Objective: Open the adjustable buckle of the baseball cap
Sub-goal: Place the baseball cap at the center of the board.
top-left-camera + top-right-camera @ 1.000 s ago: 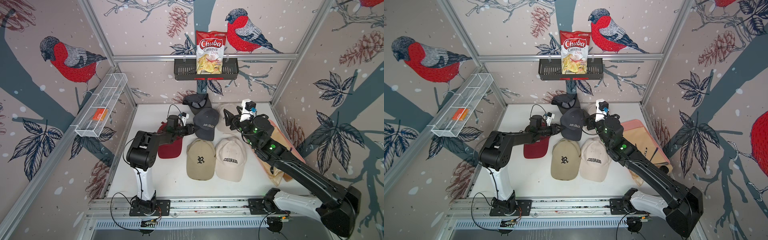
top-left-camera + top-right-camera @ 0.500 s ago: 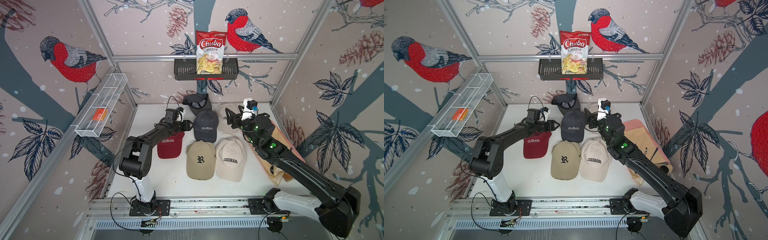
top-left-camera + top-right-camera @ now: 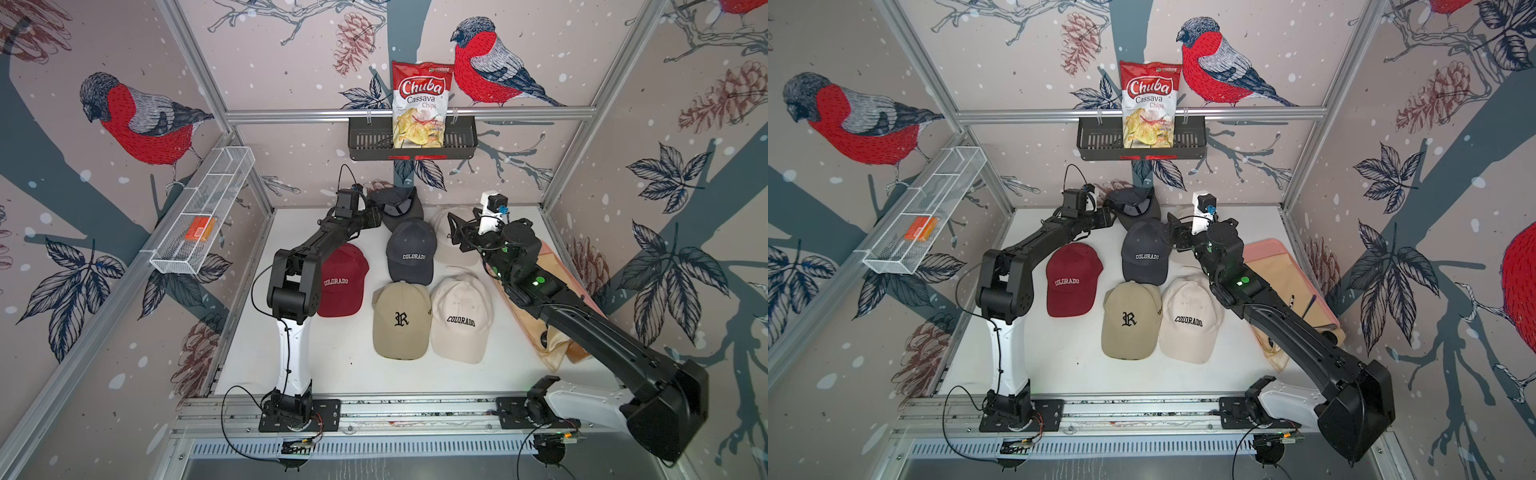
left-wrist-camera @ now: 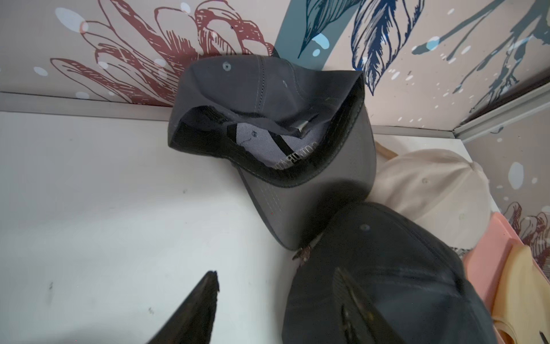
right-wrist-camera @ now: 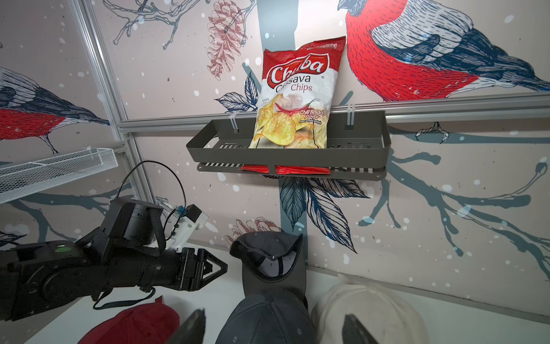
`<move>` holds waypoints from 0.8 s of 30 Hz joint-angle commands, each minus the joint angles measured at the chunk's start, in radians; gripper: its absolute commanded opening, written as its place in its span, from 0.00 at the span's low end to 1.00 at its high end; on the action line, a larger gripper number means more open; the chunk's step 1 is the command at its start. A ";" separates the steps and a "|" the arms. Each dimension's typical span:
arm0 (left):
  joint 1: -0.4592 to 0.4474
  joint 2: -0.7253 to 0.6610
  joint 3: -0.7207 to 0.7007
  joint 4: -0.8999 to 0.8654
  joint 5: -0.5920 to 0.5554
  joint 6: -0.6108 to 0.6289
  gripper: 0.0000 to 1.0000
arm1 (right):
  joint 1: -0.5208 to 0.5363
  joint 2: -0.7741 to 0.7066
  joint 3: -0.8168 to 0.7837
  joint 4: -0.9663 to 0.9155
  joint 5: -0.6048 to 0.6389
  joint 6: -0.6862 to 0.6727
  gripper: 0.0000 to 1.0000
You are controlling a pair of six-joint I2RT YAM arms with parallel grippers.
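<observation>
1. Left tool [image 4: 275,277]: the jaws stand apart and hold nothing. It is raised beside the grey cap [image 4: 268,86]. One finger [image 4: 354,309] shows in front of the navy cap [image 3: 411,249]; contact cannot be confirmed.

2. Right tool [image 5: 273,314]: the jaws stand wide apart and hold nothing. It hangs above the caps, clear of them.

3. Task item: the grey cap lies upturned at the rear of the worktop [image 3: 332,353], against the back wall, brim toward the navy cap. Its strap and metal buckle [image 4: 303,126] are exposed inside the crown opening. Neither tool touches them.

4. Count:
- Caps: six. One grey, one navy, one red cap [image 3: 343,282], one tan cap [image 3: 401,320], one front cream cap [image 3: 461,320], one rear cream cap [image 4: 431,184].
- Chips bag [image 3: 419,104]: one, upright in one black basket [image 3: 370,143] on the back wall.
- Wire basket [image 3: 216,183]: one, on the left wall, containing one orange packet [image 3: 200,228].
- Pink tray [image 3: 1266,249]: one, at the right edge, carrying yellow cloth [image 3: 1279,270].

5. Surroundings: the worktop is white. Aluminium rails frame walls papered with red-breasted birds, pine cones and leaves.
</observation>
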 commanded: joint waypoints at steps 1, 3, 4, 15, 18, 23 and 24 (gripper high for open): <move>0.005 0.064 0.044 0.111 0.002 -0.078 0.62 | -0.015 0.017 0.015 -0.019 -0.016 -0.003 0.76; 0.009 0.111 0.085 0.124 0.025 -0.101 0.62 | -0.027 0.029 0.018 -0.023 -0.024 0.000 0.76; 0.013 0.131 0.096 0.134 0.040 -0.109 0.61 | -0.033 0.037 0.018 -0.023 -0.029 0.001 0.76; 0.012 0.312 0.266 0.160 0.104 -0.176 0.59 | -0.082 0.113 0.035 -0.025 -0.083 0.019 0.76; 0.007 0.355 0.320 0.154 0.122 -0.191 0.59 | -0.095 0.125 0.039 -0.027 -0.092 0.025 0.76; 0.002 0.407 0.376 0.182 0.161 -0.216 0.50 | -0.112 0.140 0.033 -0.025 -0.105 0.035 0.76; 0.002 0.410 0.383 0.184 0.165 -0.216 0.46 | -0.114 0.142 0.032 -0.023 -0.108 0.038 0.76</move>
